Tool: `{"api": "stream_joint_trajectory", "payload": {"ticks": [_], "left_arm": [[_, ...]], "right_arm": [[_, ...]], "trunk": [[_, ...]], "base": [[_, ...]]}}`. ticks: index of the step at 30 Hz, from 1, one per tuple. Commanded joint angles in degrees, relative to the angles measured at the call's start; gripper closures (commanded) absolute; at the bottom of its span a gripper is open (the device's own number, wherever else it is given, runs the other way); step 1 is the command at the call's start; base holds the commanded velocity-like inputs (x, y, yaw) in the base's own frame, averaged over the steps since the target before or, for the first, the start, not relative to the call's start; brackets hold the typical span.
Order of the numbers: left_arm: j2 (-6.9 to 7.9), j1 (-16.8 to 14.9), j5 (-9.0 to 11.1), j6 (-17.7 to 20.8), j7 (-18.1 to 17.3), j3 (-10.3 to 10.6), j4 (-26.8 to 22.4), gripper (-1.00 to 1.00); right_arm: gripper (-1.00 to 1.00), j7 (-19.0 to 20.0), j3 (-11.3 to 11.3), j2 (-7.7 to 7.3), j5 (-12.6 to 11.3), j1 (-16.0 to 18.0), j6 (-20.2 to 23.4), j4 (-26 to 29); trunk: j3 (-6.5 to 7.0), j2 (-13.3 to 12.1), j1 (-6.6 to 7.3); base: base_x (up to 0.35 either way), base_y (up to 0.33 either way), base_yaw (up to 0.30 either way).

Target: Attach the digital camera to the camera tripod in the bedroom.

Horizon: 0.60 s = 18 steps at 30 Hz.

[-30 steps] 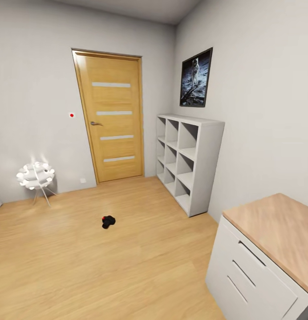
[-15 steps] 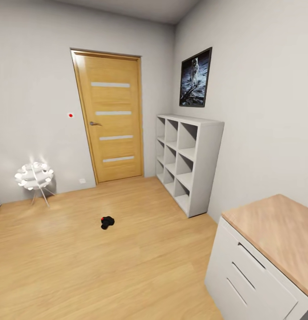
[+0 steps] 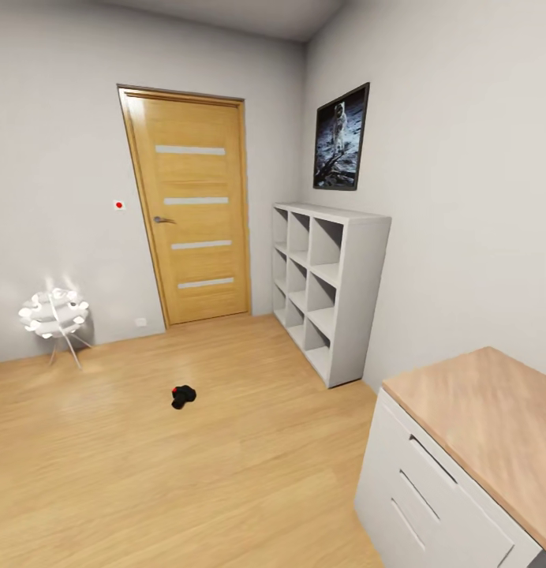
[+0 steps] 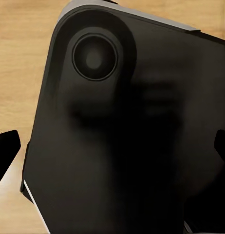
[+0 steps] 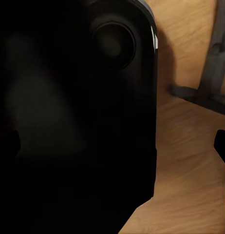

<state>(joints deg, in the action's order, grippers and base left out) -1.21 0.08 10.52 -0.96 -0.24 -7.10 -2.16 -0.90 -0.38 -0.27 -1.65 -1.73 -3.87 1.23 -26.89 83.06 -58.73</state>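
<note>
One small black digital camera (image 3: 183, 396), red button up, lies on the floor (image 3: 249, 457); gripper states unclear.

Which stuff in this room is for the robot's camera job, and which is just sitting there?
For the job:
digital camera, lying on the wood floor

Just there:
wooden door
white cube shelves
astronaut picture
glowing floor lamp
drawer cabinet

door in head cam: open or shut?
Shut. The wooden door sits flush in its frame with no gap on either side, handle side closed against the jamb.
</note>
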Motion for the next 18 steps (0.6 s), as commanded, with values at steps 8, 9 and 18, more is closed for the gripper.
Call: {"api": "stream_joint_trajectory", "payload": {"ticks": [8, 9, 18], "left_arm": [[-0.15, 0.01, 0.12, -0.12, -0.02, -0.46, -0.04, -1.00], [-0.14, 0.01, 0.12, -0.11, -0.02, -0.46, -0.04, -1.00], [-0.11, 0.01, 0.12, -0.12, 0.01, -0.46, -0.04, -1.00]], "right_arm": [[-1.00, -0.07, 0.00, 0.00, -0.18, -0.04, -0.09, 0.09], [-1.00, -0.07, 0.01, 0.00, -0.19, -0.04, -0.09, 0.09], [-1.00, -0.07, -0.05, 0.00, -0.19, -0.04, -0.09, 0.09]], "trunk": [[-0.04, 0.02, 0.00], [-0.04, 0.02, 0.00], [-0.04, 0.02, 0.00]], "base": [[0.000, -0.073, 0.000], [0.000, -0.017, 0.000], [0.000, -0.006, 0.000]]}}
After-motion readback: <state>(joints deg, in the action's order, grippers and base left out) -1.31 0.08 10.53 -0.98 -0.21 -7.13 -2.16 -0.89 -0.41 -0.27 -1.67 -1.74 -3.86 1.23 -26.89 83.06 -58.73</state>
